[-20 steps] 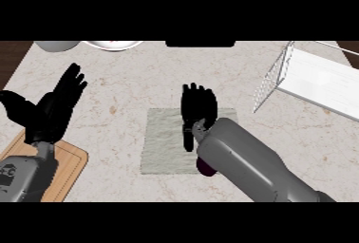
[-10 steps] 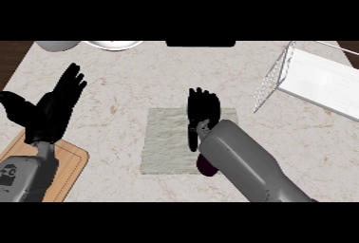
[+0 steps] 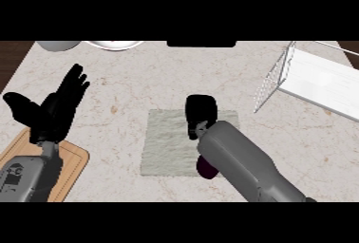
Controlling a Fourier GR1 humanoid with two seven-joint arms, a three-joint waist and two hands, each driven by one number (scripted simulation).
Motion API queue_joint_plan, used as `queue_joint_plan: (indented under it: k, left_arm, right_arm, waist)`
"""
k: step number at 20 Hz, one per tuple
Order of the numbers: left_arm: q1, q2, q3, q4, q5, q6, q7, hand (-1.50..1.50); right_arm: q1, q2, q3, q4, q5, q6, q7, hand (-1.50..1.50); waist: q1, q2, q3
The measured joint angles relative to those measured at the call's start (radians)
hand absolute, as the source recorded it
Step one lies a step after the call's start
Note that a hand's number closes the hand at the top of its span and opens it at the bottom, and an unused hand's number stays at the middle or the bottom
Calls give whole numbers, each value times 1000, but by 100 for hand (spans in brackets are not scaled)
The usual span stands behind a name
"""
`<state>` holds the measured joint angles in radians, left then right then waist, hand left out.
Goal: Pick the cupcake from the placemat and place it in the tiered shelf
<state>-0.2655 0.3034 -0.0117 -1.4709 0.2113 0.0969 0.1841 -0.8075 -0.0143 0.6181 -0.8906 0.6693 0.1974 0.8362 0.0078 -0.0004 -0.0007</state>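
Observation:
The pale grey-green placemat (image 3: 167,140) lies at the middle of the counter. A dark purple bit of the cupcake (image 3: 204,169) peeks out at the mat's lower right edge; my right forearm hides the rest of it. My right hand (image 3: 200,113) hovers over the mat's upper right part, beyond the cupcake, fingers pointing down and uncurled, holding nothing. The white wire tiered shelf (image 3: 312,78) stands at the right back of the counter. At the left my left hand (image 3: 52,111) rests open, fingers up.
A wooden cutting board (image 3: 73,167) lies at the lower left under my left forearm. A white plate (image 3: 112,45) and a grey bowl (image 3: 60,45) sit at the back edge, with a dark object (image 3: 201,43) beside them.
My right hand has stayed in about the same place over the mat and its fingers now tip downward, looking shorter. The left hand has barely moved.

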Motion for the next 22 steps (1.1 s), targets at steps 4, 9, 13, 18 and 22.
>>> queue_joint_plan:
  k: [4,9,13,18,22]
  left_arm:
    - [-3,1,11,-13,-6,-13,21,0]
    - [26,-5,23,-20,-12,-9,19,0]
    - [37,-2,33,-13,-7,-7,26,0]
    - [57,7,55,-12,-7,6,24,0]
    - [73,15,73,-13,-7,16,21,0]
  right_arm:
    - [-6,5,12,28,44,-57,-46,150]
    - [94,-19,85,-114,72,-88,-160,150]
    - [204,-27,247,-270,78,-62,-346,150]
    - [353,-96,359,-509,29,-76,-520,150]
    - [456,-172,345,-741,-39,-123,-605,150]
  waist:
    - [1,0,0]
    - [-24,-11,1]
    - [-50,-31,2]
    - [-91,-40,5]
    - [-124,-42,6]
